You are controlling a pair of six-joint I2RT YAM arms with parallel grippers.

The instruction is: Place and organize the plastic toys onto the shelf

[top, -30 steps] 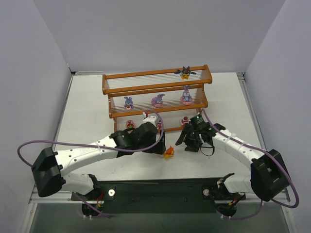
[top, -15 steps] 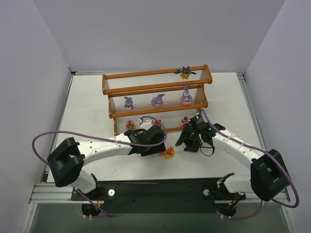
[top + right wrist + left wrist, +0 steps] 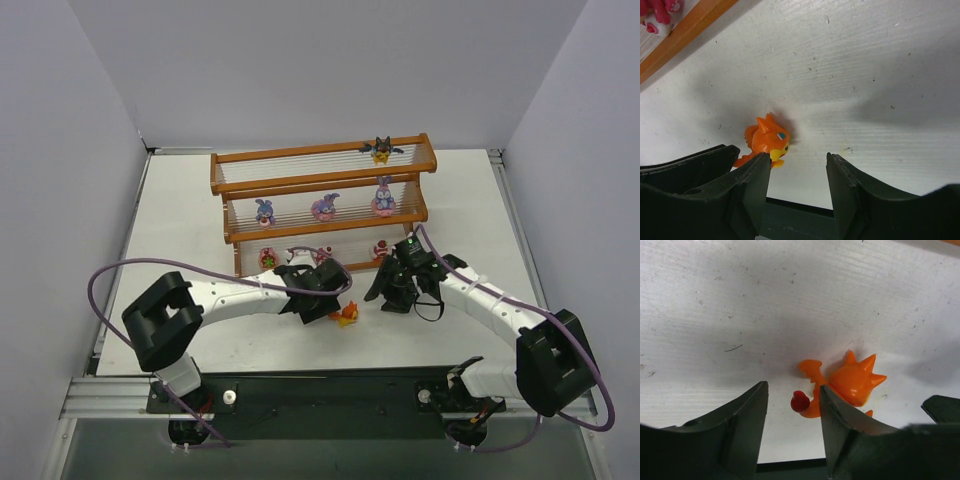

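Figurine [image 3: 854, 383] — orange — has tail between left jaws

The white tabletop [image 3: 180, 250] spreads beneath and beyond both end effectors. Just ahead of the left end effector [image 3: 792, 395] its surface shows fine grain lines, dark specks and one short curved scratch [image 3: 733, 347], up and to the left of the fingers. Ahead of the right end effector [image 3: 797, 162] the same surface carries scattered specks and soft grey shadows. Pale lavender walls [image 3: 300, 70] close off the far side and both flanks. Behind the end effectors, at the near edge, a black mounting plate [image 3: 330, 388] lies along a silver rail [image 3: 100, 405].
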